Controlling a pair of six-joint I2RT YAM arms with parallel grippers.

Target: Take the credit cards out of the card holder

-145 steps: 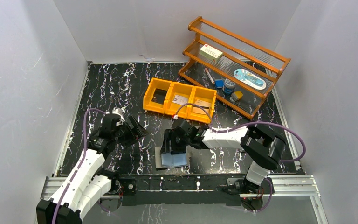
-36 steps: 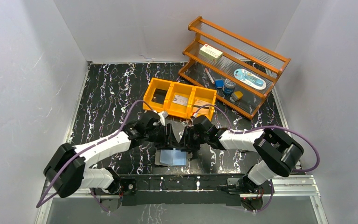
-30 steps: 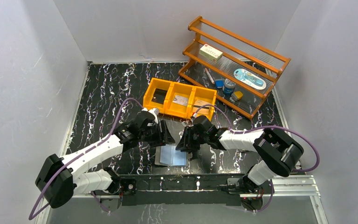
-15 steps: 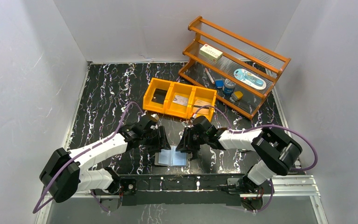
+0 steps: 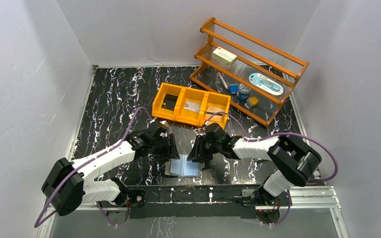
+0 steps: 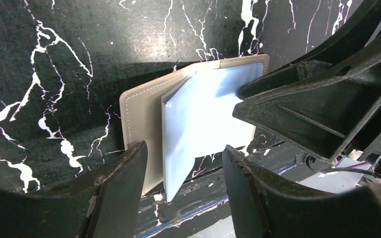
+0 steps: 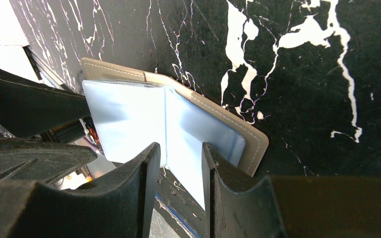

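The card holder (image 5: 183, 166) lies open at 6 o'clock on the table (image 5: 119, 99), and what its pale blue pockets hold is unclear. The left gripper (image 6: 183, 153) hovers at its 9 o'clock, jaws wide. The right gripper (image 7: 178, 148) is at 3 o'clock, jaws narrowly parted and empty. Credit cards (image 5: 192, 105) lie in the orange bin (image 5: 178, 120) at 12 o'clock.

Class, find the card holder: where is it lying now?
Top view: the card holder lies open, centred at the near edge of the table, between the left gripper and right gripper.
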